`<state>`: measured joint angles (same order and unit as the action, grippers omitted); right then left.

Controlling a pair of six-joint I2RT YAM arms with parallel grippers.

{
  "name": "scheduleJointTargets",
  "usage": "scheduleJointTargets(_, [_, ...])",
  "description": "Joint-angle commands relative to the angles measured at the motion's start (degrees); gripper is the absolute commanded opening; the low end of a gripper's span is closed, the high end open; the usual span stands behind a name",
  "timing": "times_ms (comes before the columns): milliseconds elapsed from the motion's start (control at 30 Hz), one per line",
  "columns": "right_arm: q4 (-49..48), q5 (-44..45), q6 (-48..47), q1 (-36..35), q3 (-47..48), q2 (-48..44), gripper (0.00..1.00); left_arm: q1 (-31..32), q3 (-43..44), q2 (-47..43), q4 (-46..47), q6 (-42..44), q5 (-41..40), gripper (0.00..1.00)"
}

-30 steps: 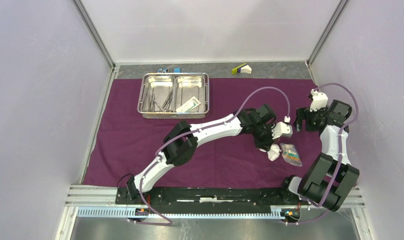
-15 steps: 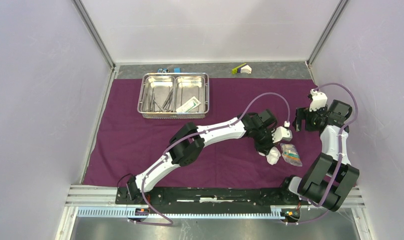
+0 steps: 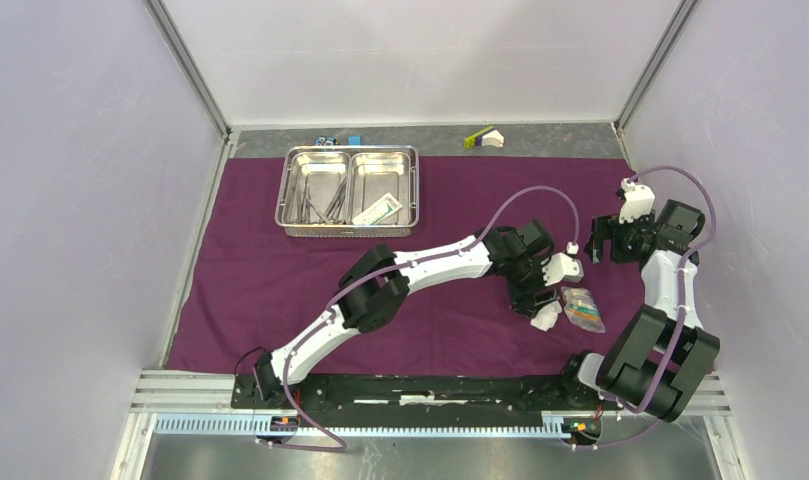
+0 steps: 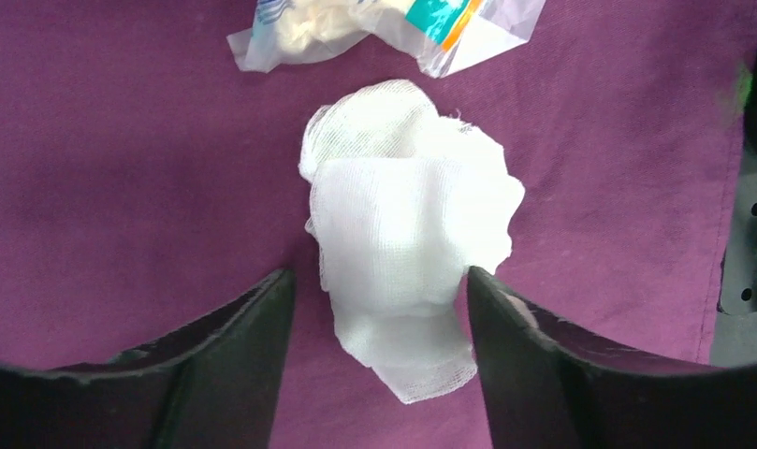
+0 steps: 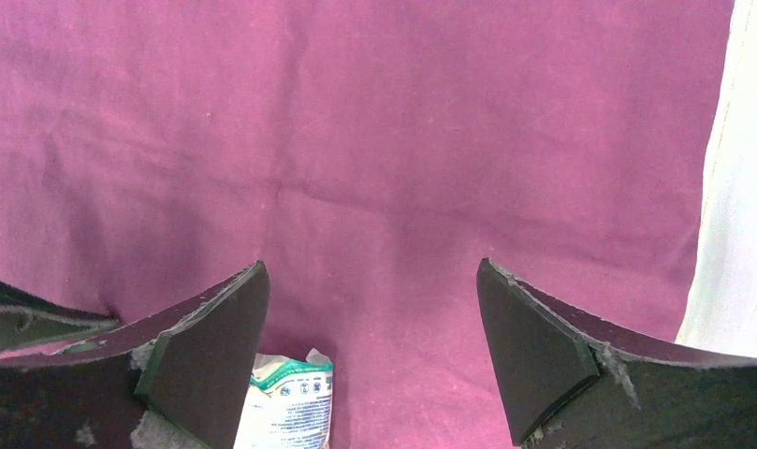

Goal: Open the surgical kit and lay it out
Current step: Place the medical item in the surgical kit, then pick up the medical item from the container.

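The dark purple cloth (image 3: 460, 200) lies spread over the table. On its back left stands the steel tray (image 3: 349, 229), with tweezers and forceps (image 3: 318, 196) in the left compartment and a white packet (image 3: 377, 208) in the right one. White gauze (image 4: 407, 215) lies crumpled on the cloth between the parted fingers of my open left gripper (image 4: 379, 273), which grips nothing. In the top view the gauze (image 3: 547, 318) lies just below the left gripper (image 3: 536, 300), beside the small clear packet (image 3: 583, 308). My right gripper (image 5: 371, 265) hovers open and empty over bare cloth.
A small blue block (image 3: 354, 139) and a yellow-green and white piece (image 3: 483, 138) lie on the grey strip behind the cloth. The clear packet (image 4: 384, 23) lies just past the gauze. The right arm (image 3: 660, 300) stands close to the right wall.
My left gripper has opened and let go of the gauze, which has come down a little nearer the front edge. The right arm has not moved.
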<state>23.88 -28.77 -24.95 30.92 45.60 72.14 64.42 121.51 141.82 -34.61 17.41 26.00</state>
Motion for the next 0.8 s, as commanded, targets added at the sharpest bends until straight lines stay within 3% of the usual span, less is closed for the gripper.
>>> scheduleJointTargets(0, [-0.4,-1.9,-0.7,0.4,0.3,0.6,0.88,0.2,-1.2,-5.9,-1.2,0.3,-3.0,0.78])
scheduleJointTargets(200, [-0.2,-2.4,-0.9,0.4,0.4,0.9,0.89,0.2,-1.6,-10.0,-3.2,0.8,-4.5,0.94])
scheduleJointTargets(433, [-0.4,-3.5,-0.4,0.4,0.5,0.3,0.88,-2.1,-7.5,-19.2,-3.2,1.9,-10.5,1.00])
scheduleJointTargets(600, [-1.3,-4.7,-0.1,-0.3,0.1,-1.4,0.88,-9.3,-15.5,-27.5,-2.0,1.6,-16.2,1.00])
scheduleJointTargets(767, [-2.5,-4.0,-0.2,-2.5,-0.3,-1.9,0.88,-21.7,-18.2,-32.1,-5.7,-0.6,-16.0,1.00])
